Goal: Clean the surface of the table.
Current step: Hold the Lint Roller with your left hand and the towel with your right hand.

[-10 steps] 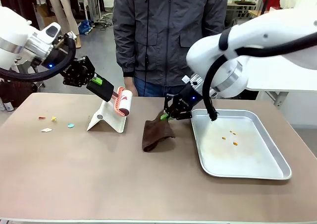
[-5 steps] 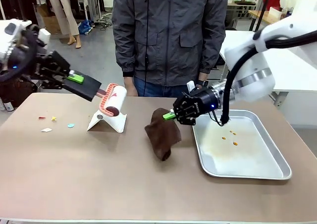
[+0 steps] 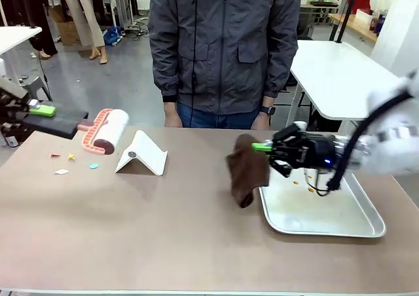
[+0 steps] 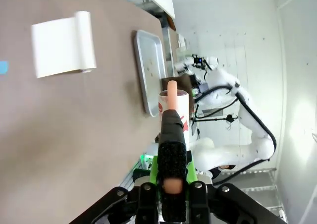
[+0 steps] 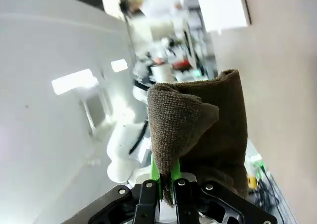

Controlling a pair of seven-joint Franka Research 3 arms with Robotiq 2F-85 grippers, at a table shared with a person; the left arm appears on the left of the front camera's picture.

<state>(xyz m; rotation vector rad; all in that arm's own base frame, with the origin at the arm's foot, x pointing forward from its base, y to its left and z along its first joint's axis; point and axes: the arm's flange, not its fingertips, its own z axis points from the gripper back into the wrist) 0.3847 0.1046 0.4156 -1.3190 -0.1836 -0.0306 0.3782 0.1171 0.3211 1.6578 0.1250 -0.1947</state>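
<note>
Table (image 3: 163, 224) carries paper scraps (image 3: 62, 171); left gripper (image 3: 40, 111) grips the lint roller (image 3: 108, 131), right gripper (image 3: 268, 147) pinches a brown cloth (image 3: 247, 168), so lowering the roller onto them seems next.

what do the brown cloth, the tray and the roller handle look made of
Brown cloth: soft woven or terry fabric, matte; its weave texture shows and it drapes limp. Tray: metal, likely aluminium or steel, dull silver sheen. Roller handle: probably plastic, matte black, grainy surface in the left wrist view.
</note>
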